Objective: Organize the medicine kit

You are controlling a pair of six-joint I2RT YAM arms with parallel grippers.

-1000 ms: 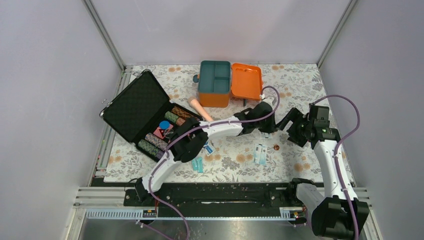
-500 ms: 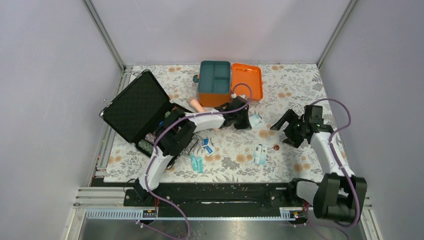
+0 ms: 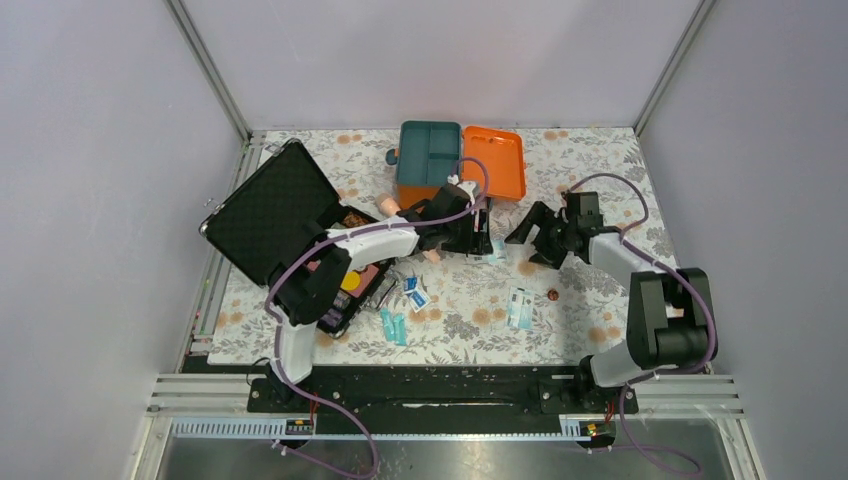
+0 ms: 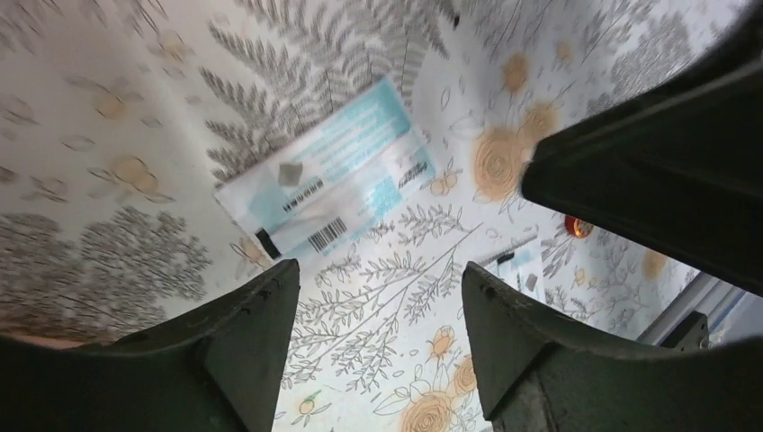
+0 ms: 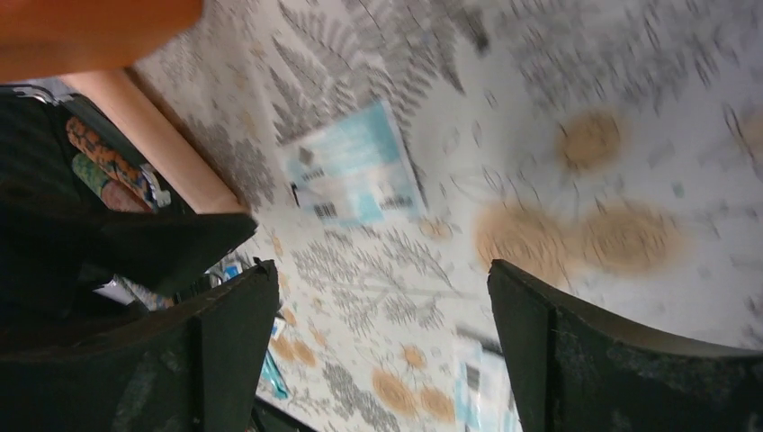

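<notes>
no legible wording anywhere. only a barcode (image 4: 326, 236) near one edge of the pale blue packet (image 4: 328, 180) lying on the floral mat (image 4: 396, 297), with small dark print beside it, too blurred to read. in the right wrist view, likewise a barcode on that packet, lettering smeared. from above, nothing readable.

Looks like a robotics lab test cell. Walled on three sides with plain grey panels (image 3: 100, 150), framed with aluminium profile posts (image 3: 205, 65). Fitted at the near edge with slotted metal rails (image 3: 200, 388) and a black base plate (image 3: 440, 385) carrying left arm (image 3: 370, 240) and right arm (image 3: 640, 270). Wired with loose purple cables (image 3: 606, 178). Covered on the surface (image 3: 590, 160) with floral-print cloth (image 3: 470, 310).
</notes>
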